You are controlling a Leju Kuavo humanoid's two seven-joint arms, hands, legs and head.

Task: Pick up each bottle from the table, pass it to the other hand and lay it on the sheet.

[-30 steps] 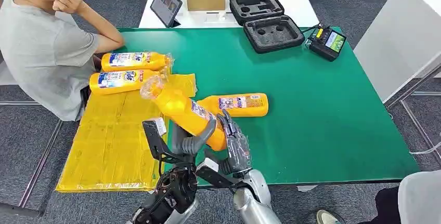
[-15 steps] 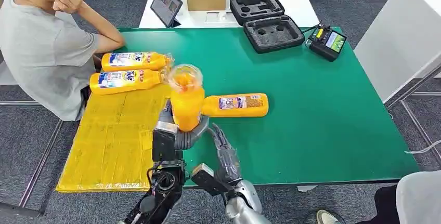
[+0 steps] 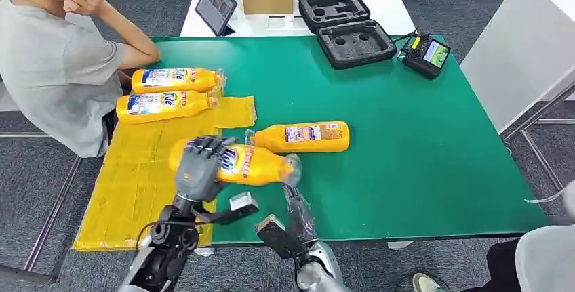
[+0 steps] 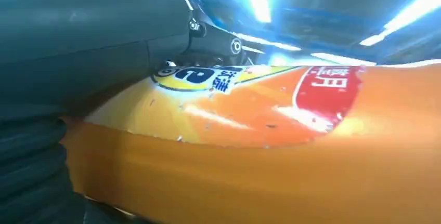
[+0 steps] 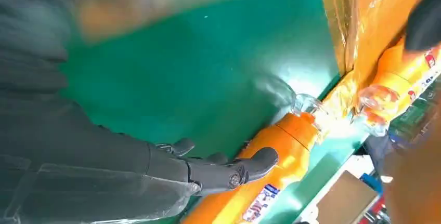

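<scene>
Now held: orange bottle (image 3: pixel 244 163) in the left hand (image 3: pixel 198 168), fingers (image 3: pixel 203 148) wrapped over the base end, body lying roughly level and crosswise, capped neck pointing toward the robot's right. Carried high above the seam where the yellow sheet (image 3: pixel 146 183) meets the green worktop (image 3: pixel 407 143), base half over the sheet, neck half over bare green; not touching down yet. Seen close from the left wrist: label and orange flank pressed against the dark fingers (image 4: pixel 78 52), firmly gripped. Right hand (image 3: pixel 296 204) low at the near edge, just beside and below the neck end, holding nothing, fingers (image 5: pixel 229 172) loosely apart. Still waiting on the worktop: a second bottle (image 3: pixel 302 136), lying level just beyond the held one, nearly parallel, cap toward the sheet, nearer the right hand. Already laid at the sheet's far end: two bottles (image 3: pixel 169 92) side by side, well apart from the hands. Judged next: a sideways carry toward the robot's left, long axis kept level, to bring the whole body over the sheet before release. Seated at the sheet side: a person (image 3: pixel 54 55), clear of the hands
</scene>
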